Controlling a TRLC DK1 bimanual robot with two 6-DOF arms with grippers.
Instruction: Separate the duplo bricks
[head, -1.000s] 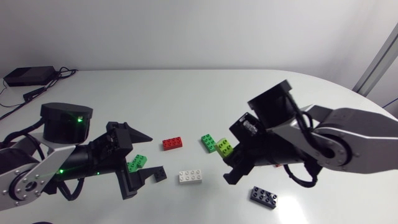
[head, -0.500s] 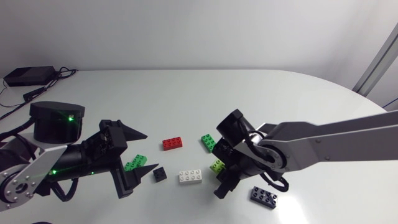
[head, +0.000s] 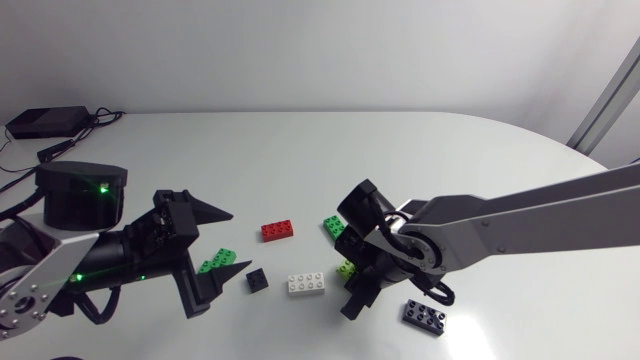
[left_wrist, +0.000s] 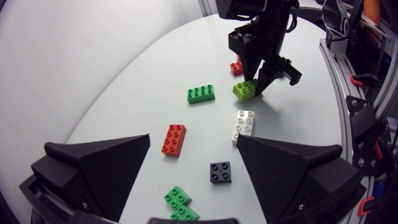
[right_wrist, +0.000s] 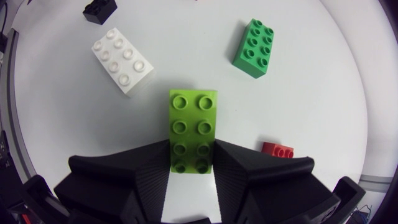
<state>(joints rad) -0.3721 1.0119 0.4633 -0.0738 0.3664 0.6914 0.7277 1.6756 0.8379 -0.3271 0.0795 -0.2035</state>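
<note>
In the head view, the left gripper (head: 232, 248) is seen spread wide with nothing held. A green brick (head: 220, 263) lies on the table (head: 300, 160) between its fingers. The right gripper (head: 352, 285) is closed on a lime brick (head: 347, 267), just beside a white brick (head: 307, 283). A small black brick (head: 257, 280), a red brick (head: 278, 230), a second green brick (head: 333, 227) and a dark brick (head: 424, 316) are scattered nearby.

In the left wrist view, the red, small black and white bricks are shown ahead of the open fingers. The lime brick is gripped farther off, with a second red brick (left_wrist: 236, 65) behind it.

In the right wrist view, the lime brick is clamped at its near end from both sides, studs up; whether it rests on the table cannot be told
</note>
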